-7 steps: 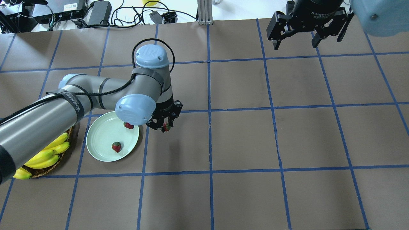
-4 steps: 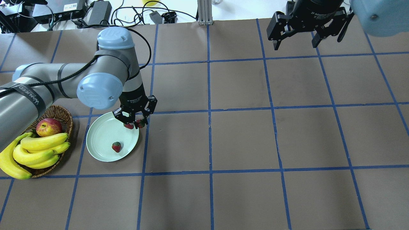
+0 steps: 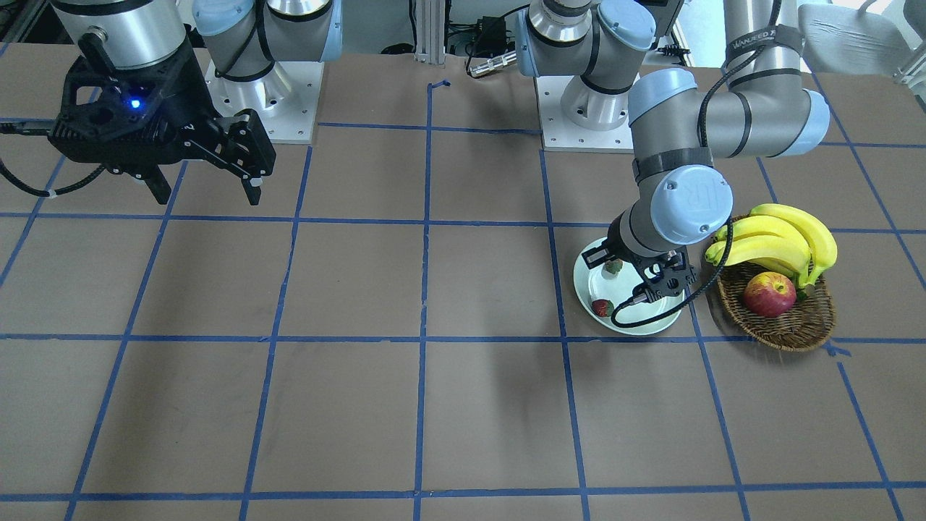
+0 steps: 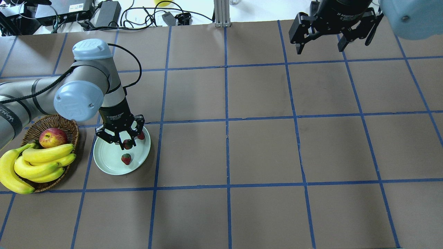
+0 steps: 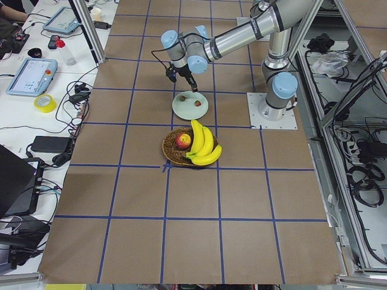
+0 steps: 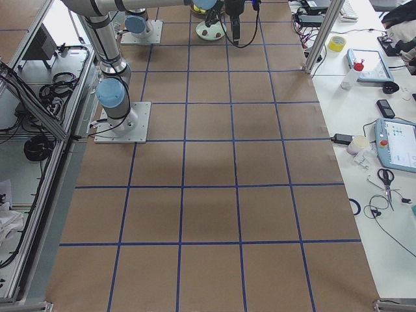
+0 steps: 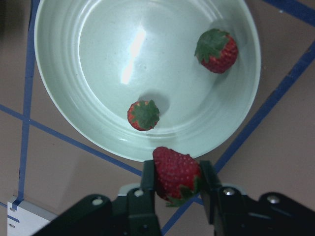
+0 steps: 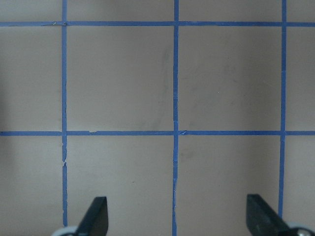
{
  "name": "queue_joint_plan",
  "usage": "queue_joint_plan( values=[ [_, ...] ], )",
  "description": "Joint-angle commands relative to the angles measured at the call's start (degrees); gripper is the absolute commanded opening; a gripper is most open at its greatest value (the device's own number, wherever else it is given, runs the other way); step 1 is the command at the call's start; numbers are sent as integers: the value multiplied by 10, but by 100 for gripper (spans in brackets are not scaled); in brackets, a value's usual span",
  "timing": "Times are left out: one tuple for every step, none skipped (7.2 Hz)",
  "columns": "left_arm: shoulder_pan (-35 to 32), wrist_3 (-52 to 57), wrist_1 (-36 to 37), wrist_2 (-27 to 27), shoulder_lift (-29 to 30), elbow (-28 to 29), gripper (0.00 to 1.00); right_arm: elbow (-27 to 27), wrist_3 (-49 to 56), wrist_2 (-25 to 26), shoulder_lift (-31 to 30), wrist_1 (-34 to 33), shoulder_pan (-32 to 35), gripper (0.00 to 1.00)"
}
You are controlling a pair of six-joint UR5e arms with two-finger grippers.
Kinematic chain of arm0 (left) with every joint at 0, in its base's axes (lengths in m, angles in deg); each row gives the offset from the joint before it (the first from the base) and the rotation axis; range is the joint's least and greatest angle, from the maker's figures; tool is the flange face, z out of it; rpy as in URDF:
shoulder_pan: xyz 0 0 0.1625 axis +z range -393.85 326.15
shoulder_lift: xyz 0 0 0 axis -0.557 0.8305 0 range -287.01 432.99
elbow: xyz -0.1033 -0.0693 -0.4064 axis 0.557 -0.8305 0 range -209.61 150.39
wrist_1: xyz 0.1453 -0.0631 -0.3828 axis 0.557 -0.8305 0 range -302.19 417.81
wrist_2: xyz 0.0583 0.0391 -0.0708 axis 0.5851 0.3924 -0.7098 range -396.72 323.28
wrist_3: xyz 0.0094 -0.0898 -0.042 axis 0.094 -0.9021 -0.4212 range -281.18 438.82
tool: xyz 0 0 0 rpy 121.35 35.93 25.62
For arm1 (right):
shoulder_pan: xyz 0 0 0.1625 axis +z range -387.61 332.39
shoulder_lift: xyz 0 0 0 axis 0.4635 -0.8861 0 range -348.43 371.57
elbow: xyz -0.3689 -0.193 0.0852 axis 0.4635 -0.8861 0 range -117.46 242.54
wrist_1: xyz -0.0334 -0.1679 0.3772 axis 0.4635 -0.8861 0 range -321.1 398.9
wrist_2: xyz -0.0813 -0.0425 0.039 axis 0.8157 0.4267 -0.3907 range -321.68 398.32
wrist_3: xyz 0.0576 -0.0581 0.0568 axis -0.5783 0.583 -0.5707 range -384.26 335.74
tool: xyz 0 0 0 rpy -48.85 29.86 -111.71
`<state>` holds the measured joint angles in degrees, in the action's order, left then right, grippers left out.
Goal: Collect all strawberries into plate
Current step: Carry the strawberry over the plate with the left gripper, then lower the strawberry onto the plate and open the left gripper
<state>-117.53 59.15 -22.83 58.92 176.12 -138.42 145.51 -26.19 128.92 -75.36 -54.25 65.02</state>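
A robot's left gripper [image 4: 127,142] hangs over a round, pale mint-green plate [image 7: 98,59], its two fingers pinched on one strawberry [image 7: 176,174]. The wrist camera shows that berry clamped by its sides, red flesh bulging between the black pads, above the plate's rim. Two more strawberries lie on the plate, apart from each other: one [image 7: 143,115] near the held berry, the other [image 7: 216,50] closer to the plate's opposite rim. That makes three strawberries in all. Just beside the plate, on the robot's left of it, sits one brown wicker basket [image 4: 69,126] holding one red-yellow apple [image 4: 52,137] and one bunch of bananas [image 4: 48,154]. The right gripper [image 8: 179,219] hovers well apart from the plate, jaws spread wide and gripping nothing, above the brown table [image 4: 259,148].
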Motion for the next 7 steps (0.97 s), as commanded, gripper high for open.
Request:
queue_joint_plan(
  values=[
    [36, 38, 12, -1, 15, -7, 0, 0, 0, 0, 0, 0, 0, 100],
    [39, 57, 49, 0, 21, -6, 0, 0, 0, 0, 0, 1, 0, 100],
    [39, 63, 75, 0, 32, -7, 0, 0, 0, 0, 0, 0, 0, 100],
    [39, 64, 80, 0, 37, -7, 0, 0, 0, 0, 0, 0, 0, 100],
    [40, 64, 86, 1, 47, -7, 0, 0, 1, -1, 0, 0, 0, 100],
    [40, 64, 88, 2, 48, -7, 26, 0, 0, -1, 0, 0, 0, 100],
    [40, 64, 88, 2, 49, -9, 65, 0, 0, -1, 0, 0, 0, 100]
  ],
)
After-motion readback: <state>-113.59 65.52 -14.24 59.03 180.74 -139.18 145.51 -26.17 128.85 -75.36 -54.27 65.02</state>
